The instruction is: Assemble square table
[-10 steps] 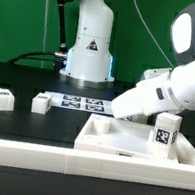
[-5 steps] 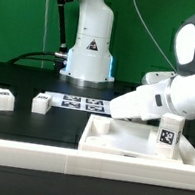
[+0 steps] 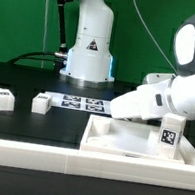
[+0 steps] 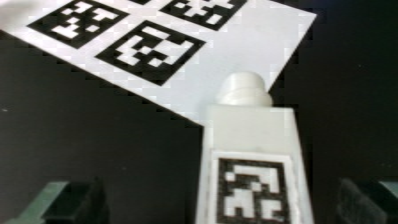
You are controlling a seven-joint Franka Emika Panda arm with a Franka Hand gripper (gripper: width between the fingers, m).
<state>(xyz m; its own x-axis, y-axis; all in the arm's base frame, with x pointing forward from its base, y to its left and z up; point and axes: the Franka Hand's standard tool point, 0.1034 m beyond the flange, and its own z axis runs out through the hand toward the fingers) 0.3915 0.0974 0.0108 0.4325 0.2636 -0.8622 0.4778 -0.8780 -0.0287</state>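
1. Step in hand (judged): leg pickup. The gripper [image 4: 214, 200] has its fingers apart, flanking the leg block [image 4: 249, 150] (nothing clamped).
2. The leg block lies behind the square slab [image 3: 119, 141], at the exterior view's lower right.
3. Next move: close squarely on the leg.

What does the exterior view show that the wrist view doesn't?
Only the exterior view: the robot base, two loose leg blocks, the square slab and an upright tagged leg. Only the wrist view: the open gripper's fingers flanking a tag-bearing leg. Both: the marker board. The two legs are not the same.
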